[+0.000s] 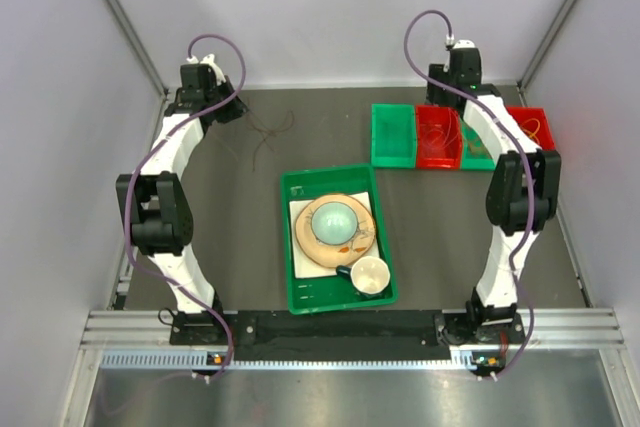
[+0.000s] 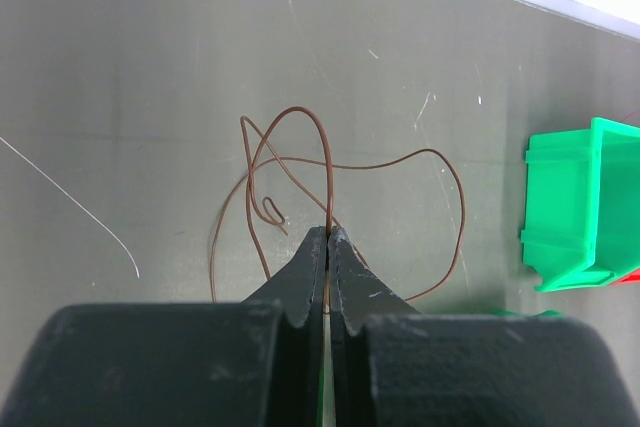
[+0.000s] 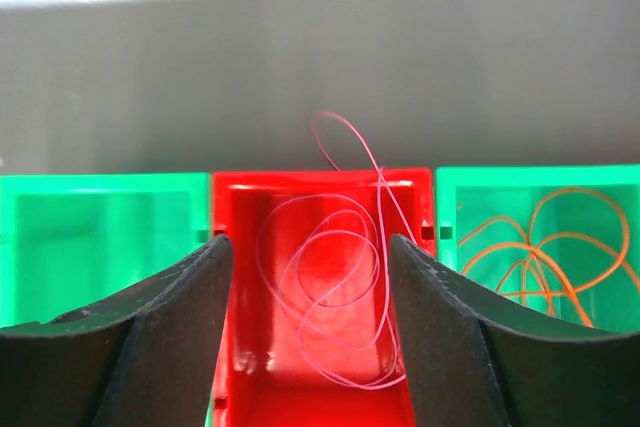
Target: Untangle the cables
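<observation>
In the left wrist view my left gripper (image 2: 328, 235) is shut on a thin brown cable (image 2: 330, 157), which rises from the fingertips and loops loosely over the grey table beyond. From above, that tangle (image 1: 266, 132) lies just right of the left gripper (image 1: 232, 110) at the back left. My right gripper (image 3: 310, 252) hangs open over a red bin (image 3: 240, 277). A pink-red cable (image 3: 345, 292) lies coiled inside the bin between the fingers, free of both, with one loop poking over the far wall. An orange cable (image 3: 540, 247) sits in the green bin (image 3: 450, 197) to the right.
Several bins stand in a row at the back right: green (image 1: 393, 134), red (image 1: 437, 137), a green one partly under the right arm (image 1: 478, 155), and red (image 1: 530, 127). A green tray (image 1: 300, 292) in the middle holds a plate, bowl and cup.
</observation>
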